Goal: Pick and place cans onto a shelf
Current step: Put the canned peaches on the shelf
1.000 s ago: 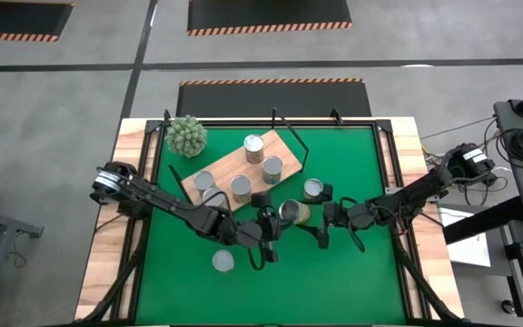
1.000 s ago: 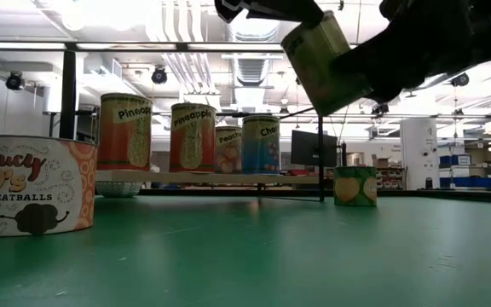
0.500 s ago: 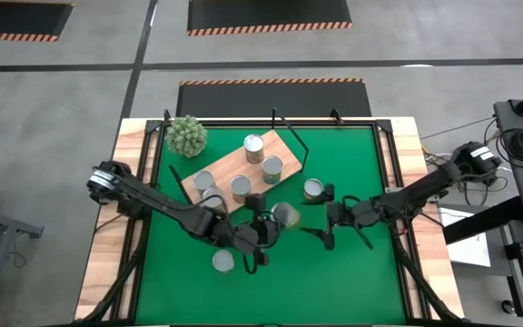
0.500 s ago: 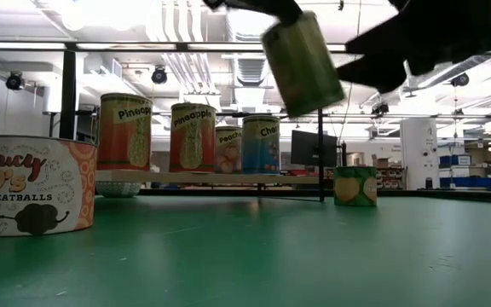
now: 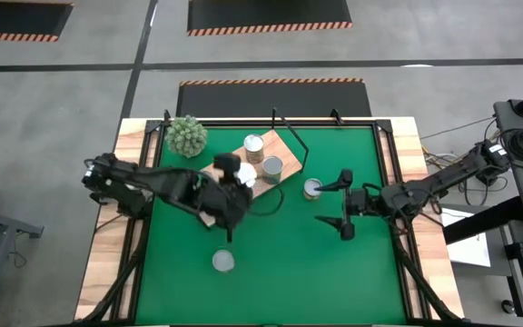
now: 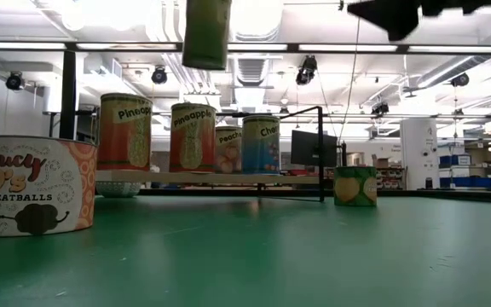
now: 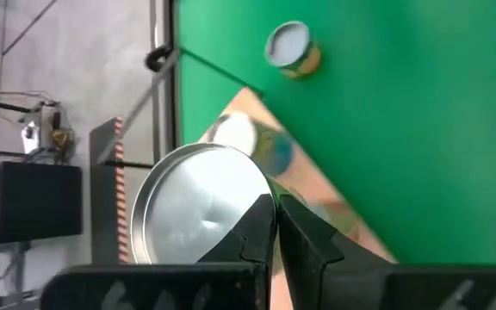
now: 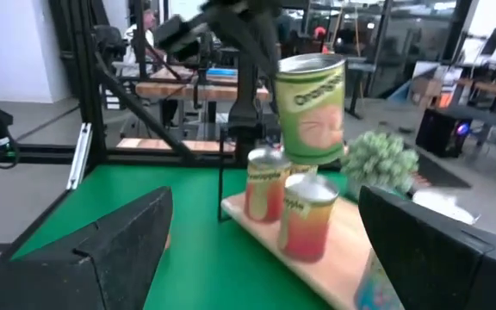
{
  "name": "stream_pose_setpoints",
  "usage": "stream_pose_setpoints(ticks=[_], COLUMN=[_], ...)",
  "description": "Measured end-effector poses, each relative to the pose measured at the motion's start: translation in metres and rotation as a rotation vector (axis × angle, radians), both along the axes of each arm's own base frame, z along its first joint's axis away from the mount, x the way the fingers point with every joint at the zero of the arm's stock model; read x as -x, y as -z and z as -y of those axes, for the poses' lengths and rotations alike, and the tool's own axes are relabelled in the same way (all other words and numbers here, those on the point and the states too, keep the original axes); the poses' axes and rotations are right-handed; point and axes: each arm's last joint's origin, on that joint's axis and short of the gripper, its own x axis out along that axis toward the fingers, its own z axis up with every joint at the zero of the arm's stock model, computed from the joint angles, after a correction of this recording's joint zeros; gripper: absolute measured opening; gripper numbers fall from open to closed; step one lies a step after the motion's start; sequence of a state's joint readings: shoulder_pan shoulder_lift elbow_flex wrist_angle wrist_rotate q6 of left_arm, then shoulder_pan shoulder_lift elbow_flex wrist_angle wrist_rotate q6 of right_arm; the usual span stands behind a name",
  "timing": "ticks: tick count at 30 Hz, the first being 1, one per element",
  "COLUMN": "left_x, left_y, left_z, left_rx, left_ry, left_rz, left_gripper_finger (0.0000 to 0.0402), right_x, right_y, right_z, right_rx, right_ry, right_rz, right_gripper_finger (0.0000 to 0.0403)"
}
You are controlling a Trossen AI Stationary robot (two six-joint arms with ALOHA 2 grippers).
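From above I see my left gripper [image 5: 234, 179] over the light-brown wooden shelf board [image 5: 221, 165], clamped on a green-labelled metal can [image 6: 206, 32] with a shiny silver lid. At table height that can hangs in the air, clear above the row of cans on the shelf. Through the right wrist camera it sits just over two orange-labelled cans [image 8: 304, 215], held from behind by the dark arm. In the left wrist camera the silver lid [image 7: 198, 215] fills the space beside my fingers [image 7: 257, 232], which press on its rim.

My right gripper [image 5: 344, 202] hovers over the green table mat [image 5: 352, 272] with its fingers wide apart, empty, just beside a small can [image 5: 312, 188] with a green and yellow label standing on the mat near the shelf's black wire frame [image 5: 291, 136]. Another silver-topped can [image 5: 222, 262], the meatballs one, stands alone on the mat nearer the front edge. A spiky green ball plant [image 5: 187, 134] sits at the shelf's far left corner.
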State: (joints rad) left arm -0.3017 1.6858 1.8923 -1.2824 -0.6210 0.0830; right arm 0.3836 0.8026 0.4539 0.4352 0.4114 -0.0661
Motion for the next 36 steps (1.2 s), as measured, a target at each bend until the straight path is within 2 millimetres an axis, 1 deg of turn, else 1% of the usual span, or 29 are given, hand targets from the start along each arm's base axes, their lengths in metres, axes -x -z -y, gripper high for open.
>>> stream_pose_setpoints(ticks=[3,5,8,11,18,24,29,36], left_x=[0.011,0.018,0.027,0.036,0.050,0.062,0.065,0.061], left_y=[-0.015,-0.019,-0.019,-0.013,0.023,0.065,0.093,0.109], left_z=[-0.019,-0.033,-0.054,-0.072,-0.106,-0.128,-0.136,-0.136], left_rx=[0.008,0.043,0.074,0.086,0.117,0.125,0.161,0.187], left_ry=[0.002,-0.004,-0.037,-0.058,-0.060,-0.101,-0.103,-0.128], left_rz=[-0.026,-0.036,-0.029,-0.026,0.025,0.057,0.023,-0.007], left_gripper_finger=[0.0000,0.0000,0.0000,0.0000,0.0000,0.0000,0.0000,0.0000], right_x=[-0.002,-0.005,-0.009,-0.012,-0.013,-0.016,-0.017,-0.018], right_y=[-0.014,-0.021,-0.031,-0.037,-0.039,-0.035,-0.035,-0.032], right_z=[-0.001,-0.001,0.000,0.001,0.009,0.013,0.015,0.014], right_rx=[0.048,0.088,0.126,0.162,0.167,0.163,0.162,0.169], right_ry=[0.000,0.005,0.014,0.025,0.067,0.088,0.095,0.094], right_rz=[-0.010,-0.025,-0.031,-0.021,-0.017,-0.037,-0.037,-0.056], right_gripper_finger=[0.0358,0.0358,0.0358,0.0358,0.0358,0.0358,0.0358,0.0358])
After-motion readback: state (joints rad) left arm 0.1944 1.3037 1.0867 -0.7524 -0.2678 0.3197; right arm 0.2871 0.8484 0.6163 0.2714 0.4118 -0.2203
